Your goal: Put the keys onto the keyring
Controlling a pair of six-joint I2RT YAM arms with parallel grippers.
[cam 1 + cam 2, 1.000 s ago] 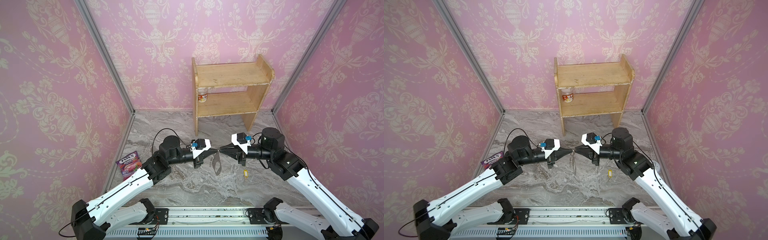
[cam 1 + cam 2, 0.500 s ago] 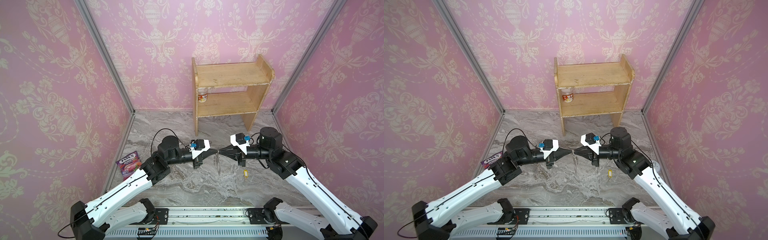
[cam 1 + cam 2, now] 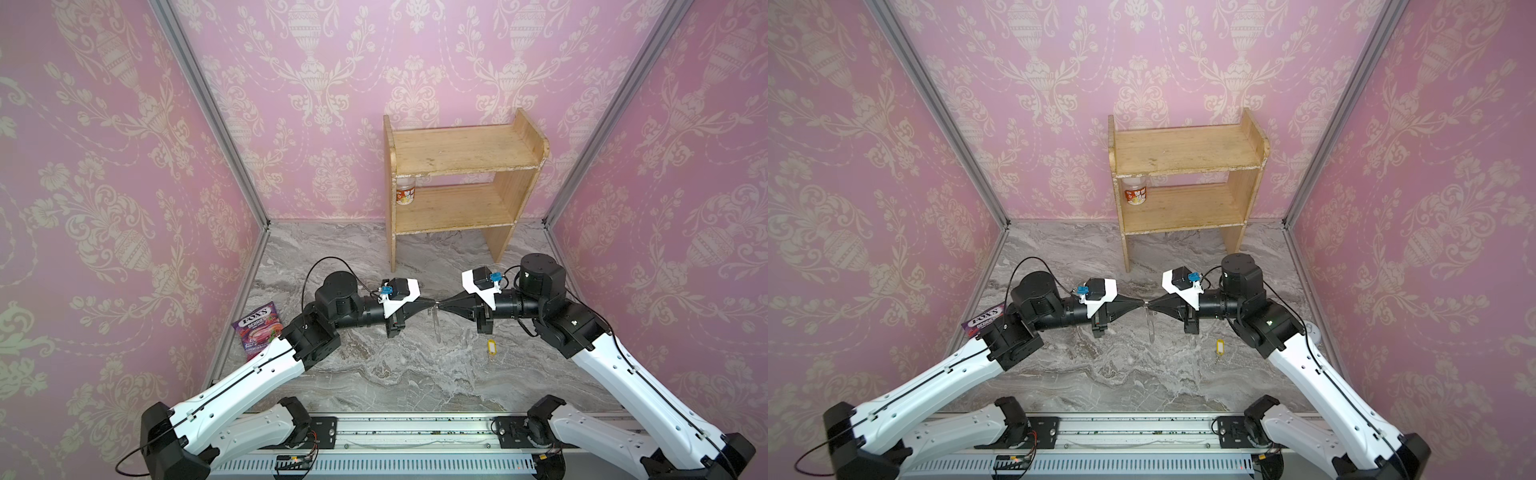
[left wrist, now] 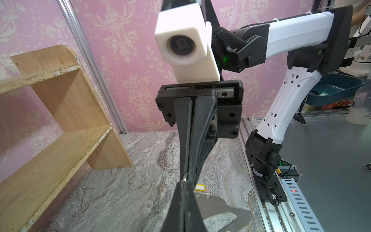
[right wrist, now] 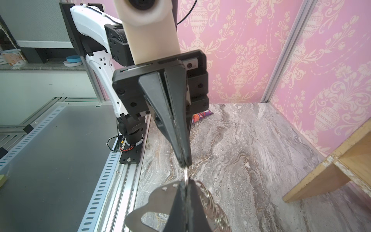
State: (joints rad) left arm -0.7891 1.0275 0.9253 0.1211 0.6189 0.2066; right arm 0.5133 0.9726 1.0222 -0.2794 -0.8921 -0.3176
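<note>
In both top views my left gripper (image 3: 432, 302) and right gripper (image 3: 440, 306) meet tip to tip above the middle of the marble floor. Both are shut on one small ring (image 5: 186, 173) of the keyring. Its silver plate (image 3: 435, 325) hangs edge-on beneath the tips, clear of the floor. The left wrist view shows the slotted plate (image 4: 222, 206) beside my left gripper (image 4: 184, 181). The right wrist view shows the plate (image 5: 160, 197) and its row of rings (image 5: 212, 206) on either side of my right gripper (image 5: 186, 181). The keys, with their yellow tag (image 3: 492, 346), lie on the floor under the right arm.
A wooden shelf (image 3: 461, 178) stands at the back wall with a small jar (image 3: 405, 194) on its lower board. A purple candy packet (image 3: 259, 328) lies by the left wall. Pink walls close in three sides, and a metal rail (image 3: 415, 432) runs along the front.
The right gripper has moved in towards the left one and shut on the ring. The hanging plate has turned from nearly face-on to edge-on. The yellow tag has not moved.
</note>
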